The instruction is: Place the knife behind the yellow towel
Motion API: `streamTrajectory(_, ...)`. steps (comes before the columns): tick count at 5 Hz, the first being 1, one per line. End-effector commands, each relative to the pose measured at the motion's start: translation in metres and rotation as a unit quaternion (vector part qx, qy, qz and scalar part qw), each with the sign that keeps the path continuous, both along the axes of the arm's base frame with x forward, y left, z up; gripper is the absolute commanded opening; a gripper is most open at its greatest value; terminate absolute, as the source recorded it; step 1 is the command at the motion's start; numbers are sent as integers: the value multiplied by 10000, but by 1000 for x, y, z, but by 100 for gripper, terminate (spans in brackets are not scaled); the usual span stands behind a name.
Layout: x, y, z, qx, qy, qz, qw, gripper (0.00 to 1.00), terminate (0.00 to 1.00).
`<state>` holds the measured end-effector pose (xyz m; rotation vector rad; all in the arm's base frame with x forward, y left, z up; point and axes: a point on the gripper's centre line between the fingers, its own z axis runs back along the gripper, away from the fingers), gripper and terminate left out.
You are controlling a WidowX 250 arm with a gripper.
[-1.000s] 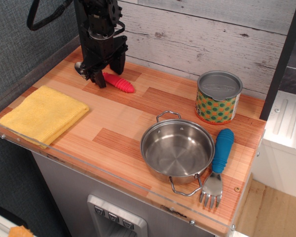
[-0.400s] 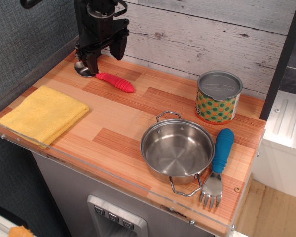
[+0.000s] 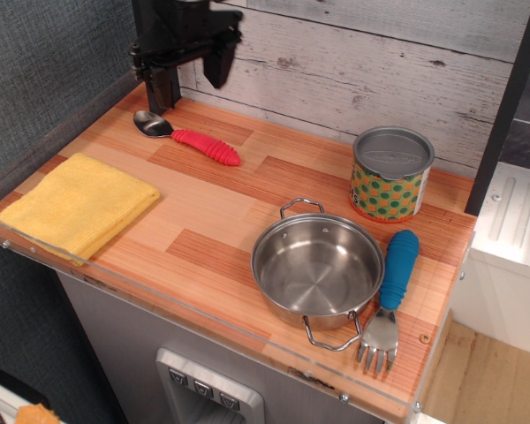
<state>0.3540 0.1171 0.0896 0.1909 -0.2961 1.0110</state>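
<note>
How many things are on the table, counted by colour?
Red: 1, the spoon
Yellow: 1, the towel
Blue: 1, the fork
Silver: 1, the pot
Green and orange: 1, the can
Total: 5

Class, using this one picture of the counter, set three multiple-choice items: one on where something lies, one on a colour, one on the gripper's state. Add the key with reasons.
1. Where does the red-handled spoon lie?
A. Inside the steel pot
B. On the counter behind the yellow towel
C. On top of the can

2. What colour is the fork's handle?
A. Blue
B. Green
C. Red

3. What is the gripper's state?
A. Shut on the spoon
B. Shut on the towel
C. Open, raised above the counter

Key:
1 B: the spoon rests on the wood beyond the yellow towel, apart from it.
2 A: the fork beside the steel pot has a blue handle.
3 C: the gripper hangs with fingers spread, holding nothing.
</note>
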Motion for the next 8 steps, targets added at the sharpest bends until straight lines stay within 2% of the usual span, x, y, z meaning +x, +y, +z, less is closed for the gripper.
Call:
streamTrajectory(1,-27,-55,41,135,98,-1547,9878,100,0)
streamTrajectory(2,-33,-90,42,-188,105,-2275,9735,100,0)
streamTrajectory(3,-35,-117,38,-213,113,-2702,9625,100,0)
streamTrajectory(5,-54,-165,52,-233,219,-3365,9411,100,0)
streamTrajectory(6,-74,-172,63,-195,473,-3612,9311,100,0)
streamTrajectory(7,-74,-172,63,-195,473,-3612,9311,100,0)
streamTrajectory(8,-74,-172,63,-195,473,-3612,9311,100,100)
